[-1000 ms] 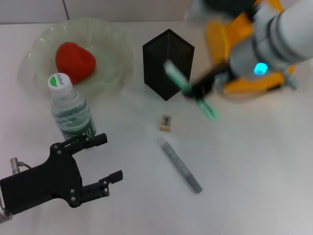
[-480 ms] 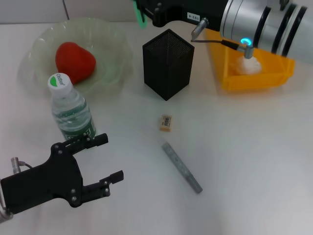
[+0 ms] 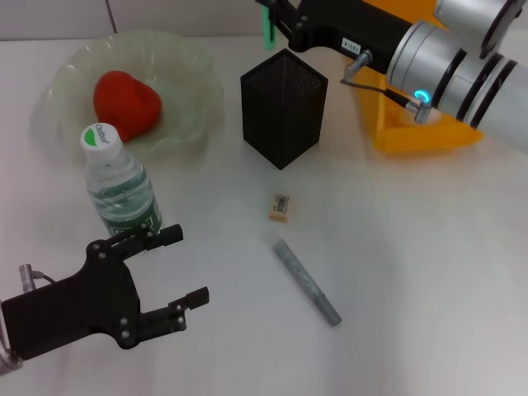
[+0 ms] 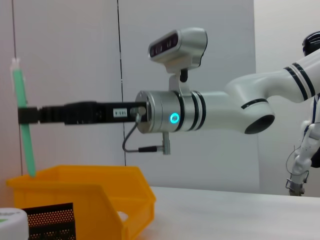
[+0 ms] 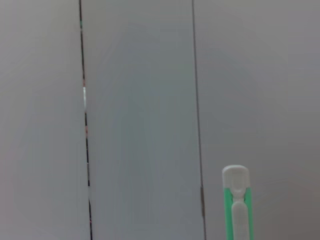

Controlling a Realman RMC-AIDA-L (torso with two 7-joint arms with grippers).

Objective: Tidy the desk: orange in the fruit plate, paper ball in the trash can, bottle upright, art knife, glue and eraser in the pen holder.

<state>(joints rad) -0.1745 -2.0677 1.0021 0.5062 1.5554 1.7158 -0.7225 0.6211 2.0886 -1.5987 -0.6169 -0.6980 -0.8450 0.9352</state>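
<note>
My right gripper is shut on a green and white glue pen and holds it upright above the far edge of the black mesh pen holder. The left wrist view shows the glue pen held above the holder; it also shows in the right wrist view. A tan eraser and a grey art knife lie on the table in front of the holder. The bottle stands upright. A red-orange fruit lies in the green plate. My left gripper is open and empty, near the bottle.
A yellow bin stands right of the pen holder, partly behind my right arm; its inside is hidden. It also shows in the left wrist view. A wall runs behind the table.
My right gripper has lifted the glue pen from low beside the pen holder to above its far edge, shifting slightly right in the last half second. The left arm has not moved.
</note>
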